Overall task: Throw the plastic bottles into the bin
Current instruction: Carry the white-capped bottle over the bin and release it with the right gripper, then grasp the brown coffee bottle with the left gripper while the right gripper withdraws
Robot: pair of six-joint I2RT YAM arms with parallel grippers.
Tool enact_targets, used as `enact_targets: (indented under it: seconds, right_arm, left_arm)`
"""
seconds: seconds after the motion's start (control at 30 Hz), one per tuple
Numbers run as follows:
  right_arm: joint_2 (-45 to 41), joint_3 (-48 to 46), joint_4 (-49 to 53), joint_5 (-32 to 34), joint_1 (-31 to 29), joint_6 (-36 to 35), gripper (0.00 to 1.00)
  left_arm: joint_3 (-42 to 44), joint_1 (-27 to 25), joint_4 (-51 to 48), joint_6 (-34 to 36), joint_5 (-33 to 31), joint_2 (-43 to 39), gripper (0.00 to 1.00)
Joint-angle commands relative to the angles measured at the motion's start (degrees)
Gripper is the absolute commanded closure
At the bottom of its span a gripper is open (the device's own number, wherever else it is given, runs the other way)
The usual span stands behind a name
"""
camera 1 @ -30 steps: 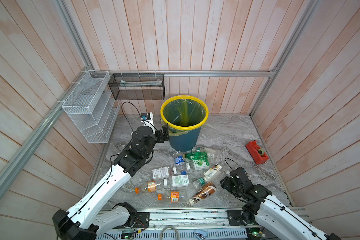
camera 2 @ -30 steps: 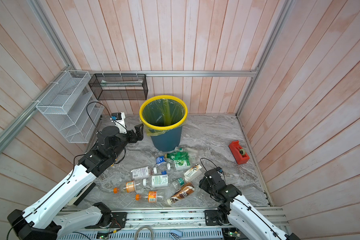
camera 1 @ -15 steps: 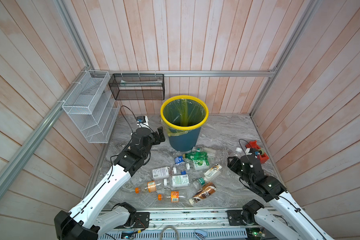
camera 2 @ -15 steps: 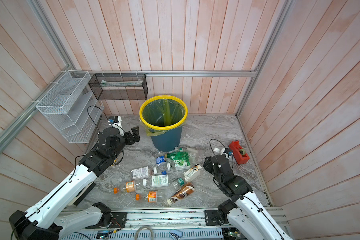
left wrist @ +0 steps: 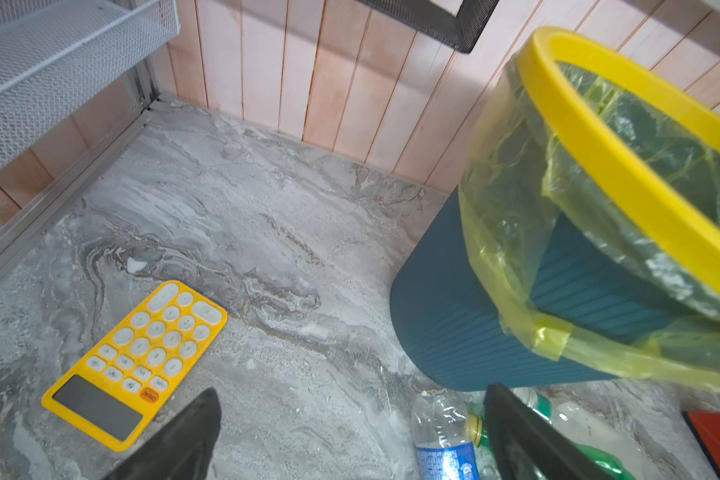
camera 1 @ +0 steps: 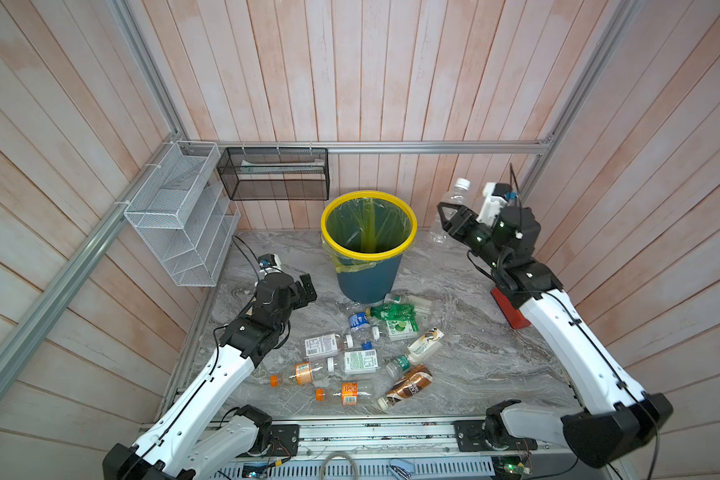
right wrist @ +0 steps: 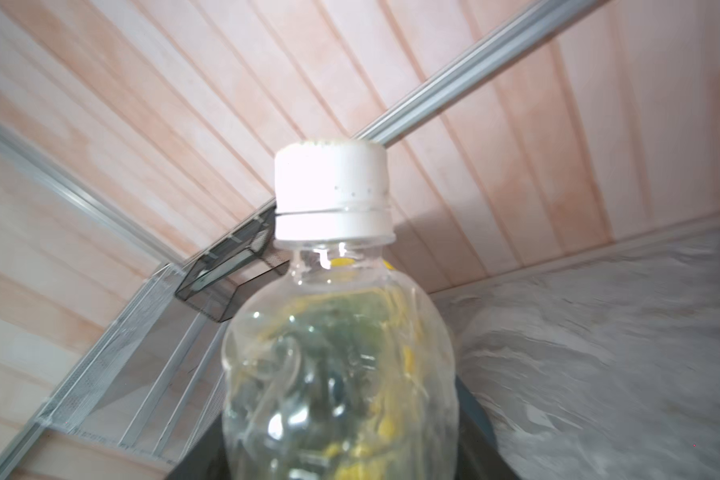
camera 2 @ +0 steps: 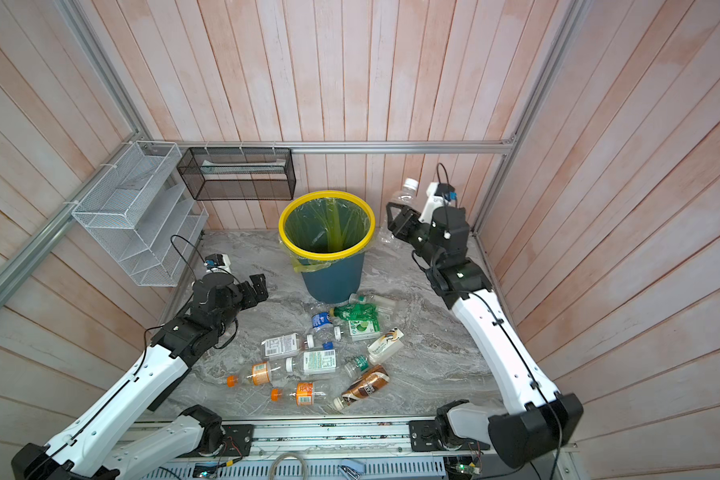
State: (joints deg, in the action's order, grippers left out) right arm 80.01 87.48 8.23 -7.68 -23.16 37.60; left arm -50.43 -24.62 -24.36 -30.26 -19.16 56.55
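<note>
The bin (camera 1: 368, 278) is a teal bucket with a yellow rim and a yellow-green liner, standing at the back middle in both top views (camera 2: 333, 278). My right gripper (camera 1: 447, 218) is raised to the right of the rim, shut on a clear bottle (camera 1: 449, 203) with a white cap; the wrist view shows that bottle (right wrist: 337, 353) between the jaws. Several plastic bottles lie in front of the bin, among them a green one (camera 1: 391, 311), a cream one (camera 1: 422, 341) and a brown-sleeved one (camera 1: 408, 384). My left gripper (camera 1: 304, 286) hangs open and empty, low to the left of the bin.
A red tape dispenser (camera 1: 512, 311) sits by the right wall under my right arm. A yellow calculator (left wrist: 138, 361) lies on the marble floor in the left wrist view. A white wire rack (camera 1: 179, 216) and a black mesh basket (camera 1: 273, 174) hang on the back left walls.
My right arm has risen from the front floor to the back right, carrying the clear bottle up beside the bin's rim. My left gripper has drawn back a little from the bin.
</note>
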Motion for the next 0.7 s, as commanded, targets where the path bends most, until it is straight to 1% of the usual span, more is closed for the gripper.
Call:
enact_targets:
  seconds: [0.0,0.03,0.13,0.27,0.4,0.47,0.53,0.6,0.67]
  right_arm:
    - [11.9,15.6,7.5,-9.9,-4.5,-6.7,0.31]
    - [13.6,17.7,8.9,-9.1,-4.5,-7.1,0.23]
    - [14.2,17.9,8.5,-5.9,-4.1,-7.7,0.01]
    - [11.8,17.3,9.0,-3.7,-2.9,-8.8,0.00]
    - [7.3,13.4,8.3,-1.7,-1.8,-9.7,0.00]
    - [4.2,9.7,7.3,-0.7,-1.4,-9.8,0.00]
    - [1.0,4.5,5.8,0.6,-1.1,-9.8,0.00]
    - [-2.5,-1.3,4.0,1.5,1.4,-9.5,0.00]
    - [-6.4,-8.5,1.6,0.9,4.0,-8.4,0.00]
  left_arm:
    - [0.5,0.3,-1.9,-1.5,1.2,0.2,0.00]
    - [0.3,0.4,-2.3,-1.6,1.3,0.4,0.00]
    - [0.0,0.3,-3.4,-1.5,1.2,0.3,0.00]
    - [0.0,0.3,-4.0,-1.6,0.9,-0.6,0.00]
    - [0.0,0.2,-4.2,-1.3,0.9,-1.7,0.01]
    - [0.1,-0.2,-4.1,-0.3,0.9,-2.4,0.00]
    - [0.0,-1.8,-3.9,1.4,0.7,-2.8,0.00]
    - [-0.3,-4.5,-3.5,3.9,0.2,-2.7,0.00]
    - [-0.5,-8.2,-2.5,6.4,0.0,-2.4,0.00]
